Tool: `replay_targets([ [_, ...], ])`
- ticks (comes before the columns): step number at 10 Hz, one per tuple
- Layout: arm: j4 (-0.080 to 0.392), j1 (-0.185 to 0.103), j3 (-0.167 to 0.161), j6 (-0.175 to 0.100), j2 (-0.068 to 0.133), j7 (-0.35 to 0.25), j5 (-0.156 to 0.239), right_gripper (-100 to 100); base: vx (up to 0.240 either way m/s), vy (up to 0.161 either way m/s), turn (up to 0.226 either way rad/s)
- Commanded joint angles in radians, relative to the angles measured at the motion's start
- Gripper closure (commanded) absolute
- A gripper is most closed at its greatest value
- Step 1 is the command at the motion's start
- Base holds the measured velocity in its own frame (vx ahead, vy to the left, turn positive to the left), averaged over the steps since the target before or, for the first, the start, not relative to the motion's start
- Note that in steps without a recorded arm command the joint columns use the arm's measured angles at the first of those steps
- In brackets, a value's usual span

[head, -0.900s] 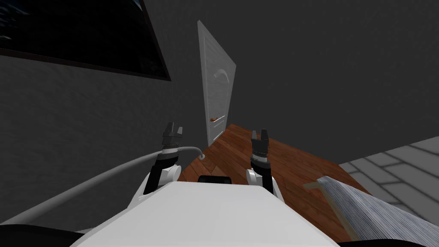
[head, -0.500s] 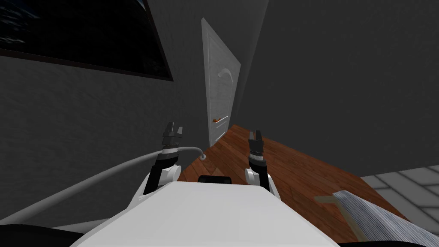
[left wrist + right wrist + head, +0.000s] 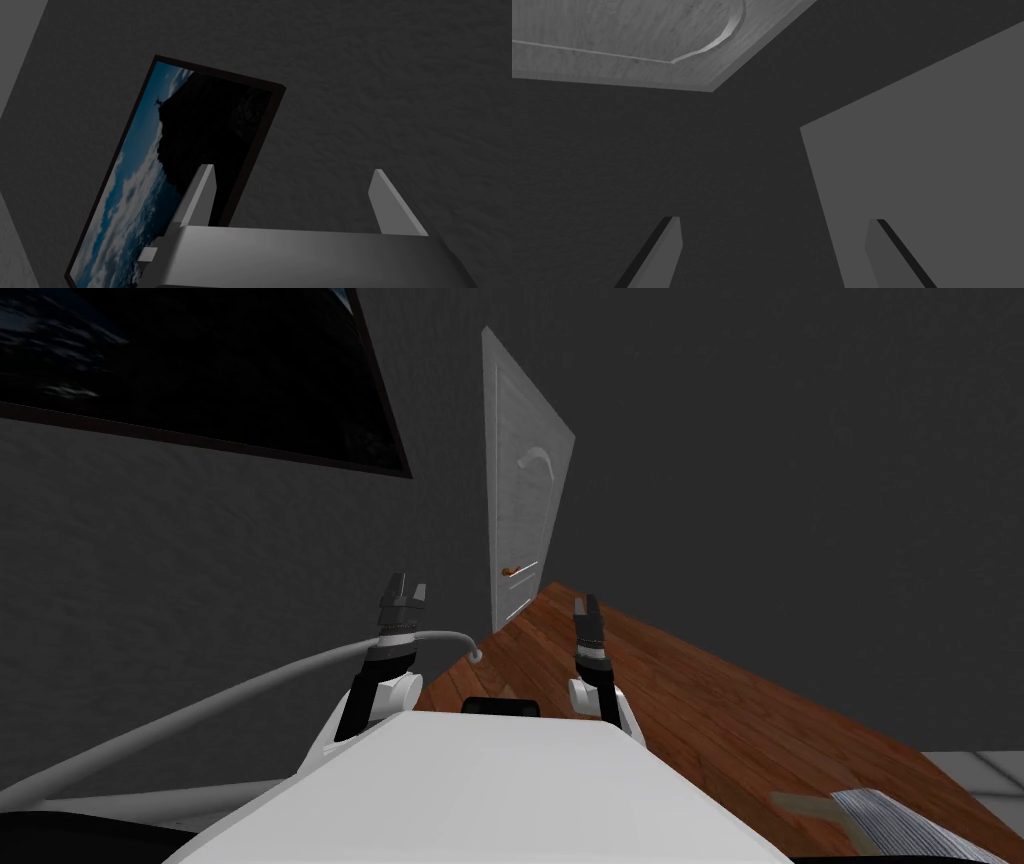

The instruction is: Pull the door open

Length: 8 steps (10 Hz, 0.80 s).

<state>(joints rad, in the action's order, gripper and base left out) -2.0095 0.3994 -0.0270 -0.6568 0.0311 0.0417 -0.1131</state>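
A dark grey wall [image 3: 750, 488] and a brown wood floor [image 3: 700, 708] take up most of the head view. The pale door [image 3: 525, 498], w/ a curved panel moulding, is set in the wall ahead, well apart from both arms. The right gripper [image 3: 586, 608] is held up roughly in line w/ it, fingers spread wide, nothing held. The left gripper [image 3: 404, 586] is raised near the left wall, likewise open & empty. A small reddish-brown handle [image 3: 514, 571] is seen low on the door's left edge. Approach is judged the step in hand: the base should be brought closer, and the right fingers levelled w/ the handle and lined up across it before closing, w/ room left for the swing
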Motion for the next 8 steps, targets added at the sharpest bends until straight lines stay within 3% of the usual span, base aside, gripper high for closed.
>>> replay_targets([
  [1, 0.050, -0.028, 0.000, -0.001, 0.008, -0.006, 0.001, -100, 0.078, -0.066, 0.165],
  [8, 0.268, -0.136, 0.004, -0.012, 0.052, -0.044, 0.013, -100, 0.084, -0.068, 0.185],
])
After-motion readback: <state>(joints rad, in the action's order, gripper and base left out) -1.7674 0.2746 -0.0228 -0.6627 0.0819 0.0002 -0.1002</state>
